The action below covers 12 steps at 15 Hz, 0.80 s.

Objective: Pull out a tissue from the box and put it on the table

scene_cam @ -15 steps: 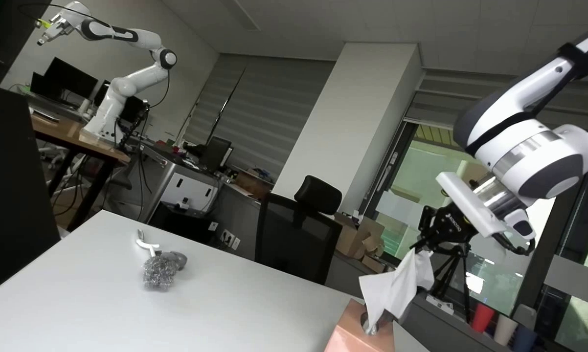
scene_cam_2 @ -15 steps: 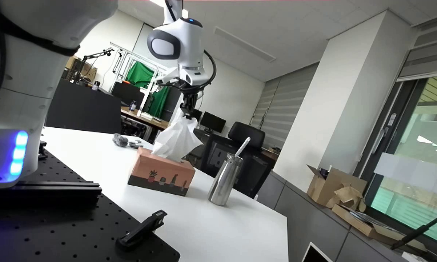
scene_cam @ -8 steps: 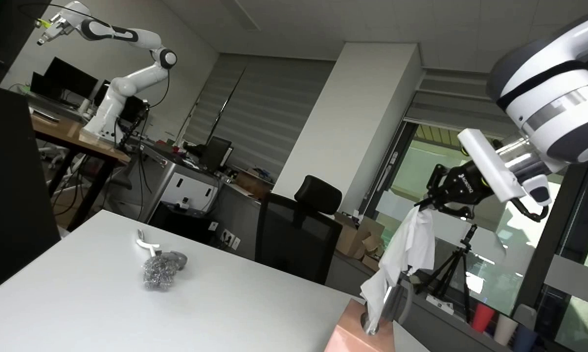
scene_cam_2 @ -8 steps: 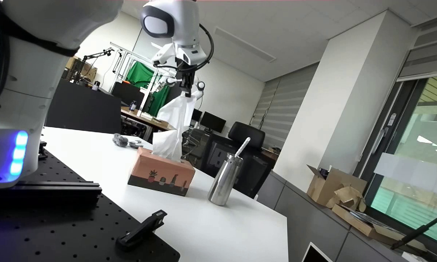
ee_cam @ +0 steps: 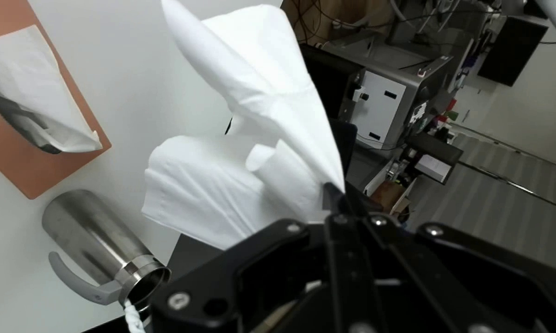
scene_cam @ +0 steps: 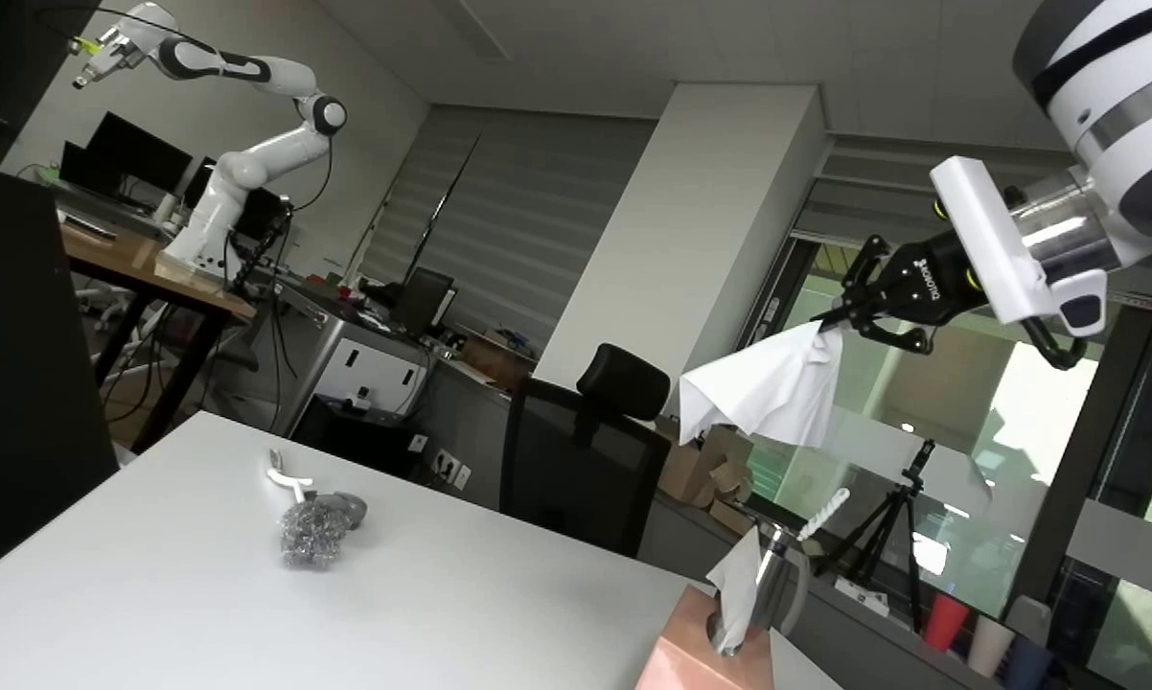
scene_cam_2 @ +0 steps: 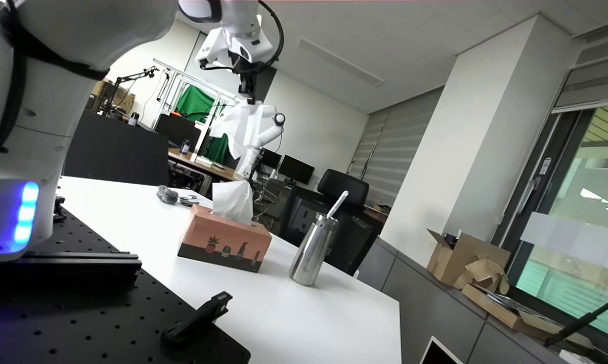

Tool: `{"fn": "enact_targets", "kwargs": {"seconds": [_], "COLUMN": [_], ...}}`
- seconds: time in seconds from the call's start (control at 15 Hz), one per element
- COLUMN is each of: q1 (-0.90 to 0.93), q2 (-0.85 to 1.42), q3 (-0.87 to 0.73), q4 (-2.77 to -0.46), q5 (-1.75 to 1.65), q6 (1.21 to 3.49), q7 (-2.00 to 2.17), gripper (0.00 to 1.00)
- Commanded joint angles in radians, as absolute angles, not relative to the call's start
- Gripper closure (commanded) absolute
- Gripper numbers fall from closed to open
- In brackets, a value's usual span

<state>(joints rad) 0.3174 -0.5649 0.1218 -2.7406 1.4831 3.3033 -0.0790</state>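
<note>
My gripper [scene_cam: 830, 321] is shut on a white tissue [scene_cam: 768, 383] by one edge, high above the box. The gripper [scene_cam_2: 249, 98] and hanging tissue [scene_cam_2: 235, 124] also show in an exterior view. In the wrist view the fingertips [ee_cam: 340, 194] are together and the tissue [ee_cam: 259, 101] spreads from them. The pink tissue box [scene_cam_2: 223, 237] stands on the white table [scene_cam_2: 304, 323]; it also shows in an exterior view [scene_cam: 691, 647] and the wrist view [ee_cam: 23, 171]. Another tissue [scene_cam_2: 233, 199] sticks up from its slot, apart from the held one.
A metal pitcher [scene_cam_2: 314, 250] with a white twisted handle sticking out stands beside the box. A grey fuzzy item [scene_cam: 312, 532] lies on the table further off. A stapler [scene_cam_2: 198, 321] lies at the black board's [scene_cam_2: 81, 303] edge. A chair [scene_cam: 586, 460] stands behind the table.
My gripper has risen well above the box. The held tissue has come fully out of the slot and now hangs free; another tissue stands up in the box.
</note>
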Motion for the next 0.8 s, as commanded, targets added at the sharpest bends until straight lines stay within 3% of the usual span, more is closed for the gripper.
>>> {"fn": "enact_targets", "kwargs": {"seconds": [0.0,0.07,0.73], "q1": [0.376,0.277,0.292], "q2": [-0.559,-0.574,-0.565], "q3": [0.134,0.195,0.199], "q4": [-2.742,-2.762,-2.763], "q5": [1.503,1.418,1.419], "q6": [3.355,3.294,3.305], "q7": [-0.065,0.009,0.010], "gripper": [1.00,0.99,0.99]}}
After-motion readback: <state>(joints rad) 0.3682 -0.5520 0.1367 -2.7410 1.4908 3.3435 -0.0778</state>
